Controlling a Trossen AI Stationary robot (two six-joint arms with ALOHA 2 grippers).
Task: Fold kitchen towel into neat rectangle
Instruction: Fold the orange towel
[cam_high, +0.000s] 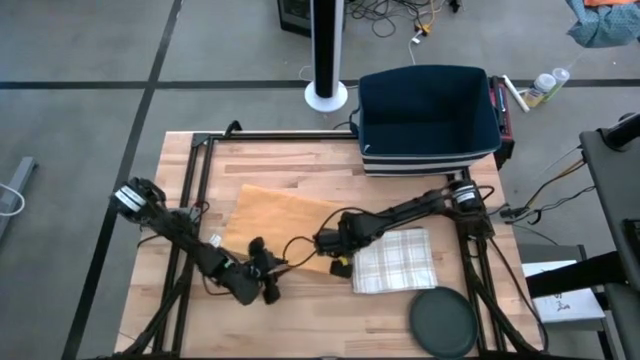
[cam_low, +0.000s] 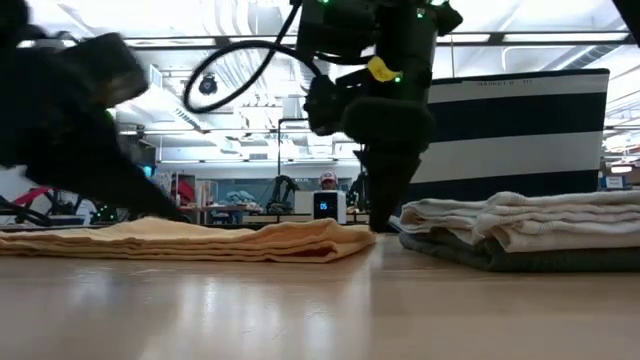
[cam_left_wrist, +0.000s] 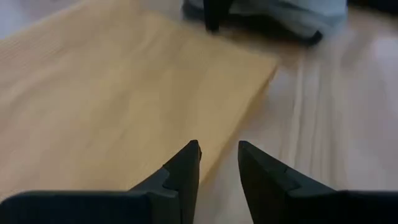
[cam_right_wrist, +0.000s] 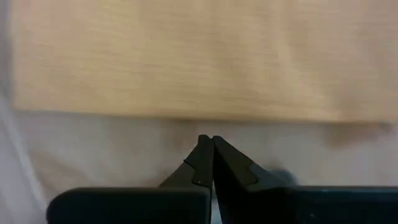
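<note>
Looking straight down first, I see a dark blue bin (cam_high: 428, 118) at the far edge of the wooden surface (cam_high: 300, 315); I cannot make out anything inside it. The tan kitchen towel (cam_high: 275, 222) lies flat near the middle, with a folded plaid towel (cam_high: 395, 260) just to its right and a dark round disc (cam_high: 443, 322) at the near right corner. My left gripper (cam_high: 268, 270) sits at the towel's near edge; my right gripper (cam_high: 335, 243) sits between the two towels.

From surface level, the tan towel (cam_low: 190, 240) lies low with a rounded fold at its right end, and the plaid stack (cam_low: 520, 228) rests beside it. The right gripper (cam_low: 380, 215) comes down between them, reaching the surface. The bin (cam_low: 520, 130) stands behind.

On the left wrist view, my jaws stand partly open with nothing between them, fingertips (cam_left_wrist: 189, 155) over the towel's edge (cam_left_wrist: 124, 99).

On the right wrist view, my jaws are pressed fully together, holding nothing, fingertips (cam_right_wrist: 204, 149) just short of the tan towel (cam_right_wrist: 199, 56).
</note>
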